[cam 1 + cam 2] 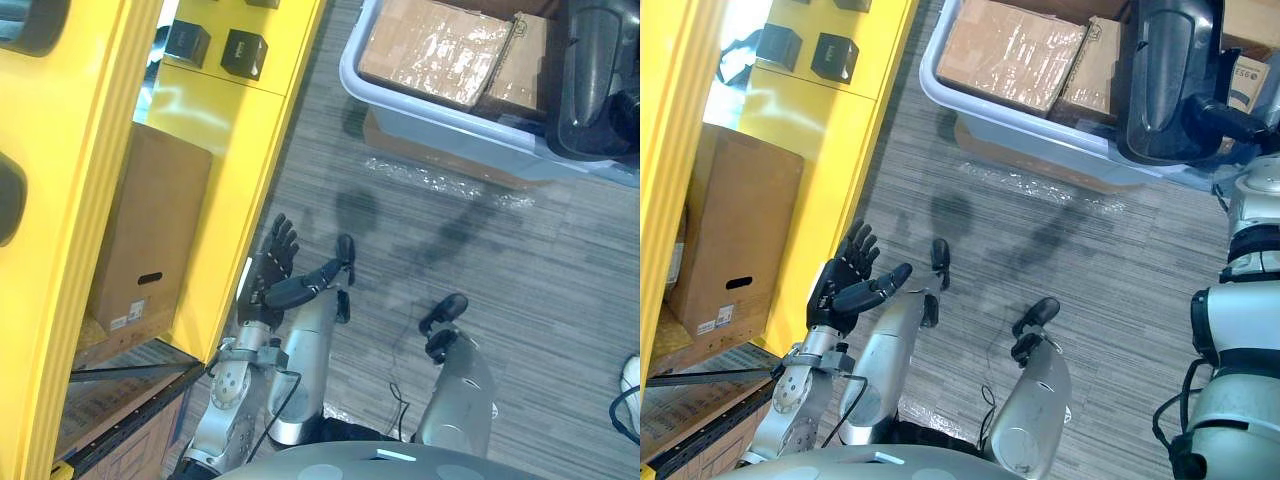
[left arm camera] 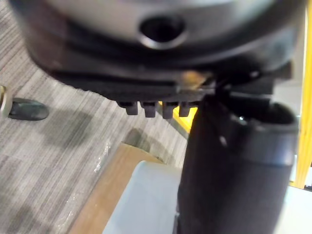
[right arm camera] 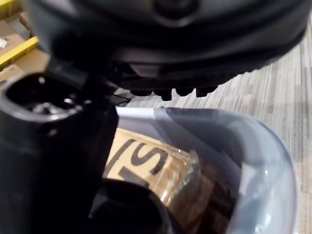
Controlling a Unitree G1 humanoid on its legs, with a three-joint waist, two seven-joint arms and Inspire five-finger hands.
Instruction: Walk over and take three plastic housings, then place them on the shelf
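Left hand raised palm inward beside yellow shelf, fingers straight, apart, empty. Right hand over grey bin, fingers loosely apart, empty. Small black cubes on shelf's upper level, well apart from both hands: two whole, third cut by view's edge. One large cardboard box on lower level. Grey bin holds taped cartons and a black housing.

Bright light glares off the yellow shelf, and soft shadows cross the carpet.
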